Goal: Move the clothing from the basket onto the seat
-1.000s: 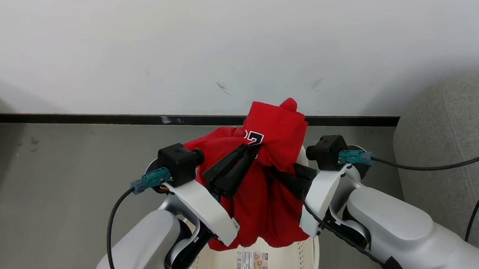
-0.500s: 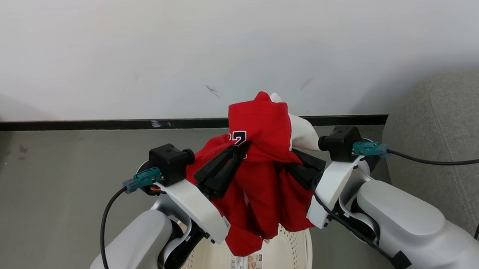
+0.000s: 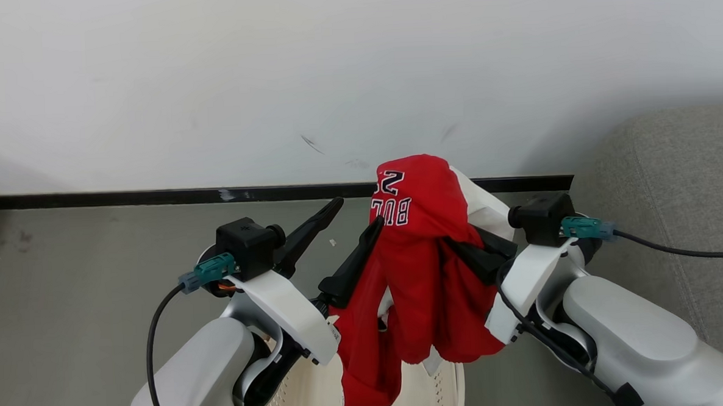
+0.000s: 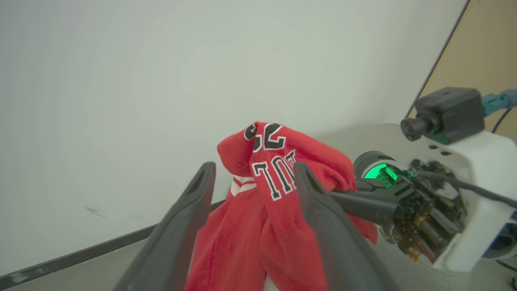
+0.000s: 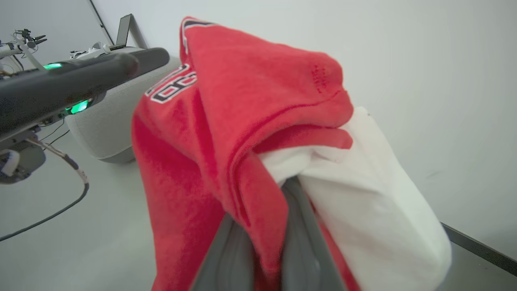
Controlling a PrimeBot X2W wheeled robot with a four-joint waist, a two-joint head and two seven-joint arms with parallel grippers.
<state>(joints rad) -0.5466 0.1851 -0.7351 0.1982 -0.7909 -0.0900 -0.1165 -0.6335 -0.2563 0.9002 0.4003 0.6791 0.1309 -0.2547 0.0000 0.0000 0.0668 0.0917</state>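
Note:
The red clothing (image 3: 421, 249) with white panels and "BUL" lettering hangs in the air from my right gripper (image 3: 461, 244), which is shut on it, fingertips buried in the fabric. In the right wrist view the fabric (image 5: 226, 133) is pinched between the two grey fingers (image 5: 301, 246). My left gripper (image 3: 359, 210) stands open just left of the clothing, one finger touching its edge; the left wrist view shows the cloth (image 4: 266, 210) beyond its spread fingers (image 4: 194, 202). The cream basket (image 3: 446, 385) sits below, mostly hidden. The grey seat (image 3: 672, 201) lies to the right.
A white wall with a black baseboard (image 3: 123, 198) runs close ahead above grey floor (image 3: 84, 270). Black cables (image 3: 681, 251) trail from both wrists, the right one across the seat. My pale forearms (image 3: 629, 331) flank the basket.
My left gripper has opened and let go of the clothing. The garment now hangs from the right gripper alone, shifted right and turned so the lettering faces up. The camera has panned slightly.

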